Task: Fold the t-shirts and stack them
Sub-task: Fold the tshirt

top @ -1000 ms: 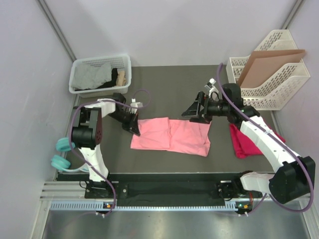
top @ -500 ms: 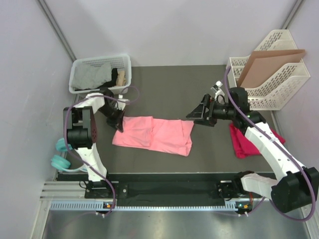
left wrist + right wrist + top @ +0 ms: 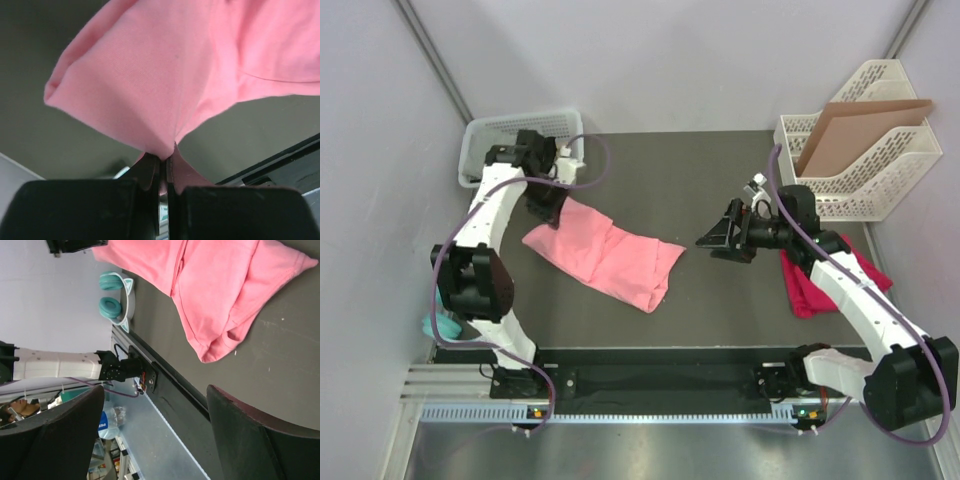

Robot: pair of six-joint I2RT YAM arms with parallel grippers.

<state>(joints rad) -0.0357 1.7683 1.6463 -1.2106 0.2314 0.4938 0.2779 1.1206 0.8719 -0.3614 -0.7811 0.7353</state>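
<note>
Counter (image 3: 700, 190), salmon-pink t-shirt (image 3: 605, 255) pinched at one corner by left fingers (image 3: 149, 172), right fingers (image 3: 60, 440) wide, empty, near magenta-red t-shirt (image 3: 810, 285).

Table layout, viewed from above.
Flat t-shirt (image 3: 605, 255) lies left of centre on the table (image 3: 700, 180); bunched t-shirt (image 3: 800, 295) at right. Basket (image 3: 490, 122) rear left; rack (image 3: 890, 190) rear right, cardboard sheet (image 3: 865, 125) standing in it.
</note>
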